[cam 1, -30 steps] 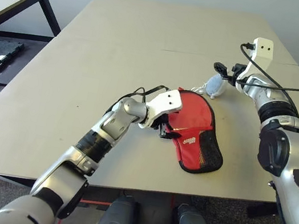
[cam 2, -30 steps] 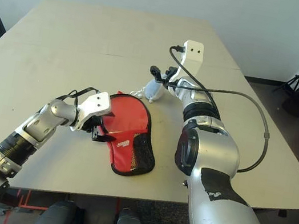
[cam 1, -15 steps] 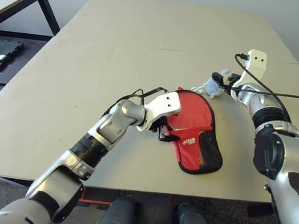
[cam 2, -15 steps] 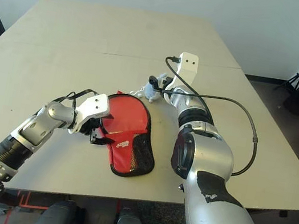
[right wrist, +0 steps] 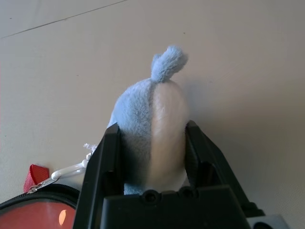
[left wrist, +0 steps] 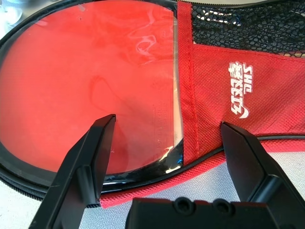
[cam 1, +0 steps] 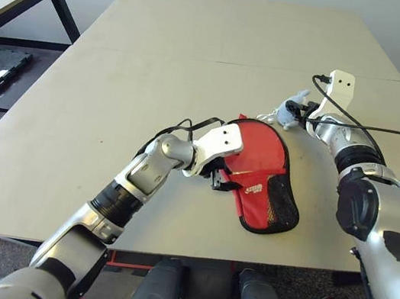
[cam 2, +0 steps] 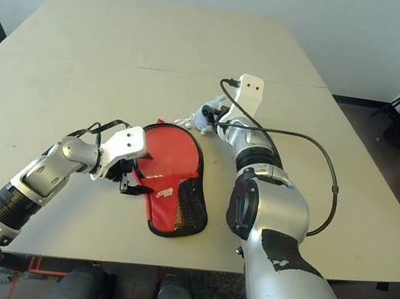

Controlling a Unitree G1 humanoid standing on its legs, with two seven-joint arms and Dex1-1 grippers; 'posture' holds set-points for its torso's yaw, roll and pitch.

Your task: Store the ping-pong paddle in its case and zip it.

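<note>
Pale table [cam 1: 169,59] bears the red case [cam 1: 258,191] — left pincer [left wrist: 167,124] open over its edge; right pincer [right wrist: 153,126] grips a blue-and-white plush [right wrist: 155,129].

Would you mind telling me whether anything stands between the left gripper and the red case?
Nothing visible stands in the way: the left gripper, fingers open, is right at the near edge of the case. The plush charm is between the fingers of the right gripper, beyond the case's rounded end.
</note>
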